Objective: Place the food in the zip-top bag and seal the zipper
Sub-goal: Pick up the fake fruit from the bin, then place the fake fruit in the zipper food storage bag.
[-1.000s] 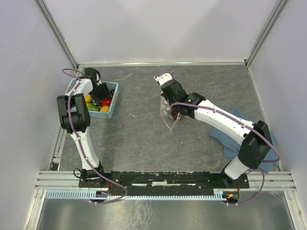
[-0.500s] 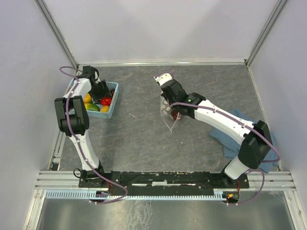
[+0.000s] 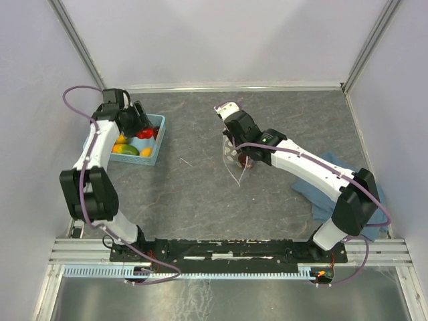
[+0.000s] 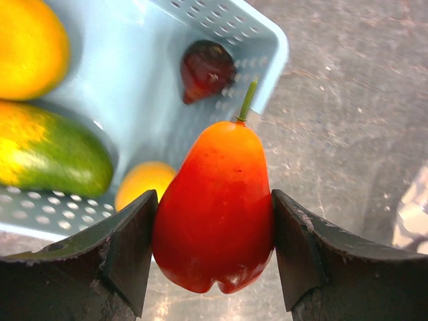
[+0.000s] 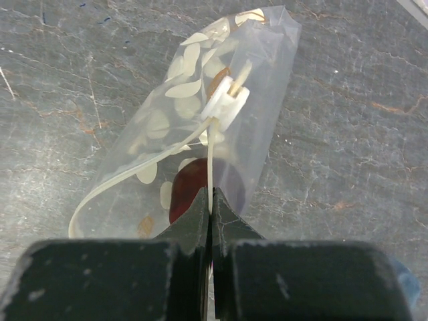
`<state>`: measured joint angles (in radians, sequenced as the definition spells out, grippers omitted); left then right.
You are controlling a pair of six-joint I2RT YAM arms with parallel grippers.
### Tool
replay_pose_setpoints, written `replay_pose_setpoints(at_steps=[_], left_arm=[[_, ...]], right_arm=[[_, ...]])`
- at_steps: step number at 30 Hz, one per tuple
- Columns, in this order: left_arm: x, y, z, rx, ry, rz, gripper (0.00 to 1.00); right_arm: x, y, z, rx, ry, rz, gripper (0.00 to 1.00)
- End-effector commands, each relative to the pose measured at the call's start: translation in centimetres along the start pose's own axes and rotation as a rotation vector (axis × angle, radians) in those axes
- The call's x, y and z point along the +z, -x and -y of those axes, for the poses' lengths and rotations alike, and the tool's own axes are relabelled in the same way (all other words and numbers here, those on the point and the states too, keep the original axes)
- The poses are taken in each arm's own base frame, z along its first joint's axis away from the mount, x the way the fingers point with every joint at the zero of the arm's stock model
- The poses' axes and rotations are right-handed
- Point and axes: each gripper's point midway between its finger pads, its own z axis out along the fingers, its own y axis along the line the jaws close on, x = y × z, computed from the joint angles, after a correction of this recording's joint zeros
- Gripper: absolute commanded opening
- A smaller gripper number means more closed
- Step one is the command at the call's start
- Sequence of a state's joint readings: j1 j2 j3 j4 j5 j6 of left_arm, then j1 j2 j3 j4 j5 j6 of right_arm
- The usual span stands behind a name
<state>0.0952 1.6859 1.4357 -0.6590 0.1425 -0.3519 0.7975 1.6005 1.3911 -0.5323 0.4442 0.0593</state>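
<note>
- Red-orange, glossy and pear-shaped, a toy fruit with a green stem sits squeezed between the two fingers of the left claw, which is clamped on its widest part, likely so the slick body cannot slide out.
- It hangs over the corner of the light-blue perforated basket, at the far left of the bench.
- Left in the basket are an orange fruit, a green-and-yellow one, a small orange one and a dark maroon piece.
- Near the bench's middle, the right claw is pinched tight on the zipper, just below its white slider.
- That grip holds the zip-top bag up by one lip, and the other lip bows away, so the mouth looks open to receive the fruit.
- One dark red piece already lies inside the bag.
- Carrying the fruit across to the bag looks like the step in hand; the zipper is not yet sealed.
</note>
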Motion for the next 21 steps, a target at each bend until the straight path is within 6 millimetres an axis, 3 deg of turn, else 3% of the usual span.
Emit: replay_pose_setpoints(at_steps=[1, 8, 21], left_arm=[[-3.5, -0.2, 3.5, -0.033, -0.134, 0.107, 0.22], [-7.4, -4.4, 8.1, -0.014, -0.303, 0.173, 0.22], [-11.7, -10.7, 15.4, 0.032, -0.585, 0.209, 0.21]], right_arm=[[-0.9, 3.2, -0.4, 0.068, 0.043, 0.079, 0.02], [-0.4, 3.6, -1.4, 0.100, 0.076, 0.072, 0.02], [0.0, 4.5, -2.8, 0.169, 0.123, 0.052, 0.01]])
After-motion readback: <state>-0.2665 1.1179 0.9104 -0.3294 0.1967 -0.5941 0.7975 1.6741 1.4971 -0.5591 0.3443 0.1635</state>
